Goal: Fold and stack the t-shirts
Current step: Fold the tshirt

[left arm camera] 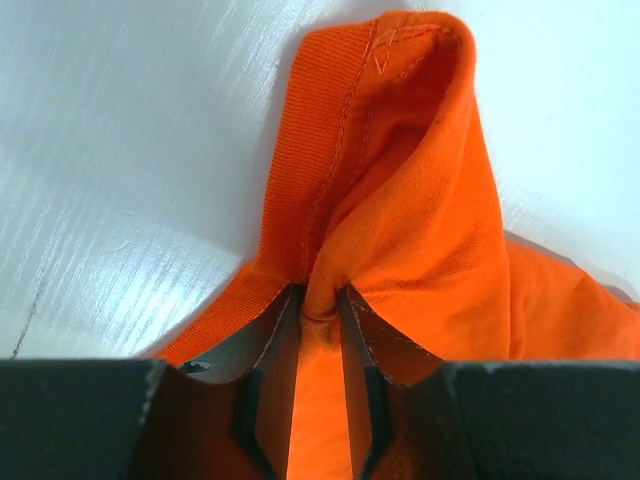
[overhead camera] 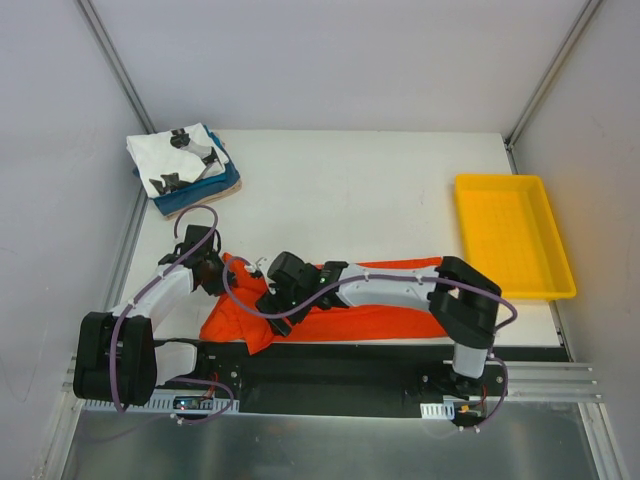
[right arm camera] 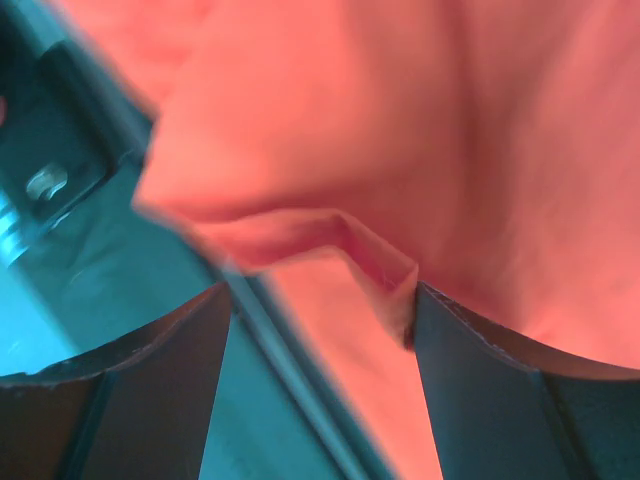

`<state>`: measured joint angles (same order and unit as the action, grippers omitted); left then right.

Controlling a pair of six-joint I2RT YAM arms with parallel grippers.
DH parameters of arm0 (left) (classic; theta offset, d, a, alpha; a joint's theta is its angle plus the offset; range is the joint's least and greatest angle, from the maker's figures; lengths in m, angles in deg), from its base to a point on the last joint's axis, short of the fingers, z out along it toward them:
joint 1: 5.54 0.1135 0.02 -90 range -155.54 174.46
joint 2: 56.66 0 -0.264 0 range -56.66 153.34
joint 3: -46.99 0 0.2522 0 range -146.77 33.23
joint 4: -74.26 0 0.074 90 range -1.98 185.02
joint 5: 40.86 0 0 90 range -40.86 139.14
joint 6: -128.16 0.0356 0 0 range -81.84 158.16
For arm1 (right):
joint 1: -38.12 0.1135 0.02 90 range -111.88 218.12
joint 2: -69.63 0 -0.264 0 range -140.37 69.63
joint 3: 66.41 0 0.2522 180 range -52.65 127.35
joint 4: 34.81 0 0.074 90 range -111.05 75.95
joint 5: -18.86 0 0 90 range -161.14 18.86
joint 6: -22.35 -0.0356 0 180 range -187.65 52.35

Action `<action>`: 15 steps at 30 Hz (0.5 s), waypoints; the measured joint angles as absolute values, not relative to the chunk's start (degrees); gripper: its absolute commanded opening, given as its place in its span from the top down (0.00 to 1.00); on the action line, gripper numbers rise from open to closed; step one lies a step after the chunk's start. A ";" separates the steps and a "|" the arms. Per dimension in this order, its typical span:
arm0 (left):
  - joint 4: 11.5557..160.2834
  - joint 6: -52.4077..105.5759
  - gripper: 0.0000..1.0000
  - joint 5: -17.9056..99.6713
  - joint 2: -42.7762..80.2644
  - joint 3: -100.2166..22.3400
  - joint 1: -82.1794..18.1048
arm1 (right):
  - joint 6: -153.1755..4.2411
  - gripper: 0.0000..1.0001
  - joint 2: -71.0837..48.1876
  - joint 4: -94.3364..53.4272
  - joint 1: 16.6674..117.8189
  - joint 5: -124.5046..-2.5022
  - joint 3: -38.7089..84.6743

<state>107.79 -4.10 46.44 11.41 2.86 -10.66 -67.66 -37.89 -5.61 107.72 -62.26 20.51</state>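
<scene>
The orange-red tee lies crumpled along the table's near edge. My left gripper is shut on a ribbed hem of it at its far left end; in the left wrist view the cloth rises in a peak from between the fingers of the gripper. My right gripper is open over the tee's near left part. In the right wrist view a fold of the tee touches the right finger of the gripper. A folded stack stands at the far left: a white printed tee on a blue tee, with a tan edge.
A shallow yellow tray stands at the right side of the table. The dark front rail runs just below the tee and shows under my right gripper. White walls enclose the table on three sides.
</scene>
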 measured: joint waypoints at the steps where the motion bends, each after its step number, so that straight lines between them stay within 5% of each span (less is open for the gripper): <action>1: 107.81 -4.10 0.77 46.49 11.48 2.82 -10.66 | -68.08 0.25 -36.06 -5.63 108.31 -62.39 19.23; 15: 109.93 -2.94 0.50 46.27 9.29 1.86 -10.29 | -76.93 0.18 -22.13 -2.72 111.33 -74.13 8.10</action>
